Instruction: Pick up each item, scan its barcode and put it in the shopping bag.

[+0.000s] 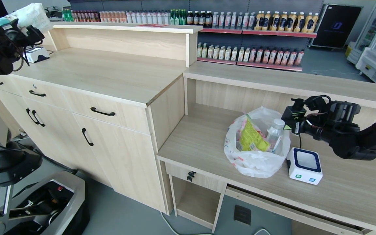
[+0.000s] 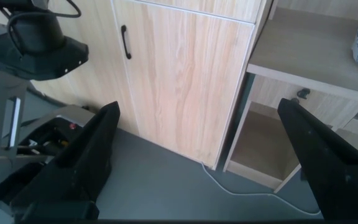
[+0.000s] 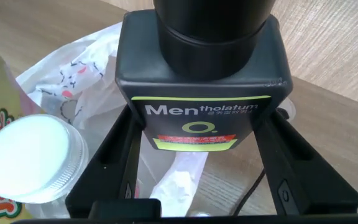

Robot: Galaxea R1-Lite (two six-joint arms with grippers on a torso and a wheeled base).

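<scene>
The right claw (image 1: 292, 122) pinches a black pack (image 3: 201, 81), roughly upright, at the bag's (image 1: 256, 164) right rim. The opening lies just to its left. The left claw (image 2: 201, 149) is spread and far off.

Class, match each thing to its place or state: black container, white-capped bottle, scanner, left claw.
Things:
1 black container
2 white-capped bottle
3 scanner
4 left claw

Places or states:
A open, holding nothing
B on the counter beside the shopping bag
C gripped in the right claw
D standing inside the shopping bag

Pairs: 1-C, 2-D, 3-B, 4-A
</scene>
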